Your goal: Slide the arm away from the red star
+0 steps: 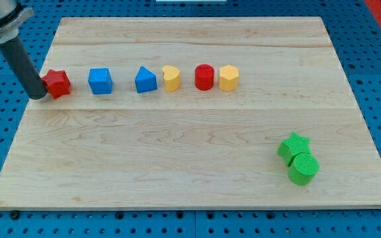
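At the view's far left, my tip (39,94) touches the red star (58,83), first in a row before the blue cube (100,80). There are no jaws, only a rod. Pull left or down, never rightward, so you leave the star unmoved.

so the arm's business end is just a plain dark rod, near-black, smooth and round like a thick dowel, no markings or screws on it that I can see. my tip (39,94) is blunt and the same dark colour. Above the tip the rod runs into a wider collar, light grey metal with a darker band under it. No cables visible.
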Tool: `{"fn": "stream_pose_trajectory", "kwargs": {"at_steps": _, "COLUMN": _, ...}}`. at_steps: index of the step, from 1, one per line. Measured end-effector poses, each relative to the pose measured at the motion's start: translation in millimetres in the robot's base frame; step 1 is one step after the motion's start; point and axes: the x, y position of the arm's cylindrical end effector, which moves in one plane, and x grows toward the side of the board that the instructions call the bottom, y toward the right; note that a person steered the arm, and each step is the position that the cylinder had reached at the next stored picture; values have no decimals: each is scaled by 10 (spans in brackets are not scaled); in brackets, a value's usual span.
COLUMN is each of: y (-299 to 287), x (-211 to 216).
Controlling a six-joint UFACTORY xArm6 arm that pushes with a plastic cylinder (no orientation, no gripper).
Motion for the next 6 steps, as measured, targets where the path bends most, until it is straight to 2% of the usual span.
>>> {"fn": "stream_pose_trajectory", "kwargs": {"at_steps": 3, "y": 10, "x": 17}}
{"fn": "stream_pose_trajectory", "kwargs": {"at_steps": 4, "y": 331, "x": 645}}
{"fn": "stream_pose_trajectory", "kwargs": {"at_steps": 6, "y": 1866, "x": 1670}}
